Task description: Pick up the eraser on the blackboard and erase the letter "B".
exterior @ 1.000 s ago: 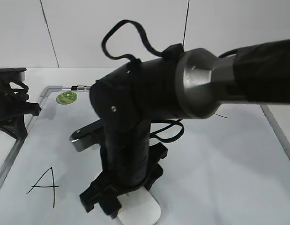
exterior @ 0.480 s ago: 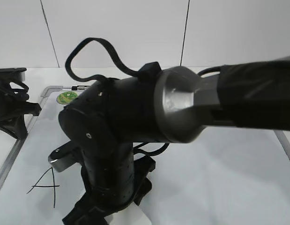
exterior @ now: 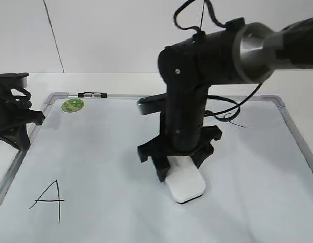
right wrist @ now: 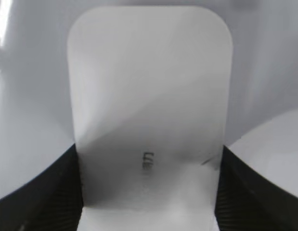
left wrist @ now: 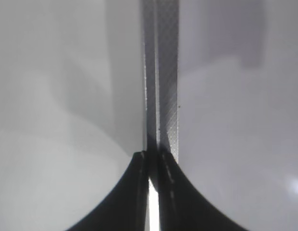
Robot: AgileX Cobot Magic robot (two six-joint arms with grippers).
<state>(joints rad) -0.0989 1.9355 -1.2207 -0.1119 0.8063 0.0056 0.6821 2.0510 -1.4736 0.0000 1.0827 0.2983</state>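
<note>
The white eraser (exterior: pixel 185 185) lies flat on the blackboard (exterior: pixel 95 167), a pale board with a grey frame. My right gripper (exterior: pixel 177 164) is shut on the eraser's far end and stands upright over the board's middle. In the right wrist view the eraser (right wrist: pixel 149 86) fills the space between the black fingers of the right gripper (right wrist: pixel 149 159). No letter "B" shows; the arm and eraser hide part of the board. My left gripper (exterior: pixel 17 126) rests at the board's left edge, and in the left wrist view the left gripper (left wrist: pixel 151 166) is shut and empty.
A black "A" (exterior: pixel 47 201) sits at the front left. Part of a small thin mark (exterior: pixel 233 120) shows behind the right arm. A green sticker (exterior: pixel 72 105) and a black-and-silver clip (exterior: pixel 92 94) are at the back left. The grey frame (exterior: pixel 298 136) runs along the right.
My right arm has swept from the front left, next to the "A", back toward the board's middle with the eraser. The "A" is in full view again. The left arm is still.
</note>
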